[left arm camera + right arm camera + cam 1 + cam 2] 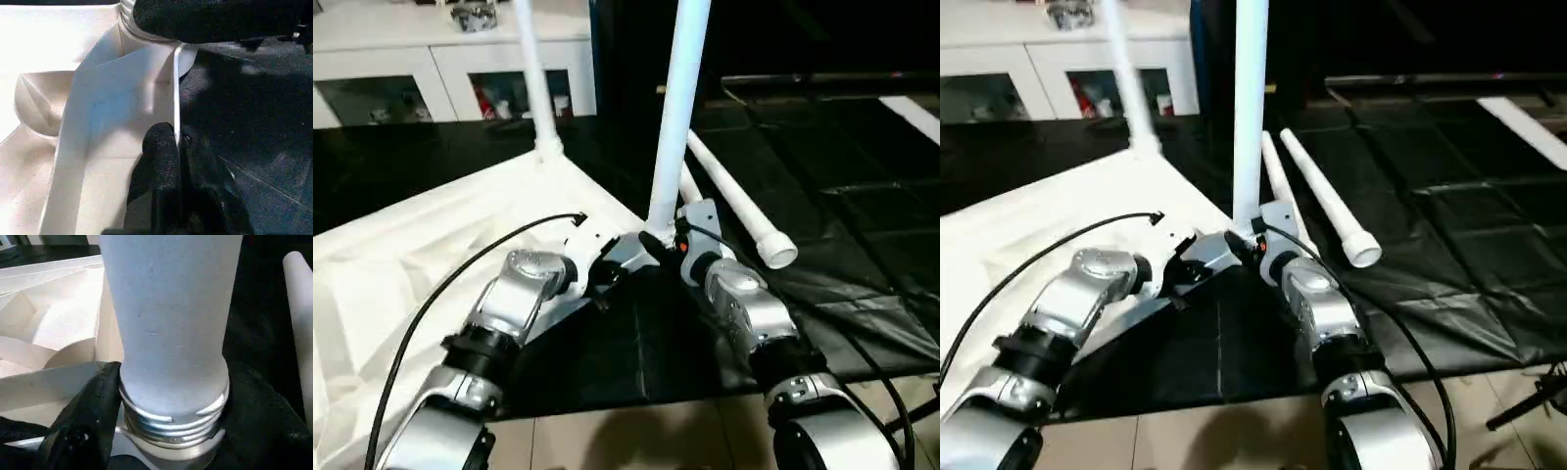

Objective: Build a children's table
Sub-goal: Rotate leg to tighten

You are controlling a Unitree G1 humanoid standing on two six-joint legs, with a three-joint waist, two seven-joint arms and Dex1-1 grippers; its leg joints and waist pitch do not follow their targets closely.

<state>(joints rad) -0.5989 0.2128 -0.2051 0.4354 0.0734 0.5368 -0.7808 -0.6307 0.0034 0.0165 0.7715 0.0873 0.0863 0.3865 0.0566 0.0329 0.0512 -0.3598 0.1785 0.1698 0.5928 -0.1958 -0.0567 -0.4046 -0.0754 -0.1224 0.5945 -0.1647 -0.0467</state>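
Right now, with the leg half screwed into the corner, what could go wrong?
1. The upright white tapered tube leg still shows bare thread above its corner socket; if the right hand around its base lets go, it may lean or cross-thread.
2. The left hand pinches only the thin rim of the white ribbed plastic tabletop; it could slip, letting the top turn.

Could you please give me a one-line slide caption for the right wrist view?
Right claw closed around the base of an upright white leg, its threads still showing above the tabletop corner socket.
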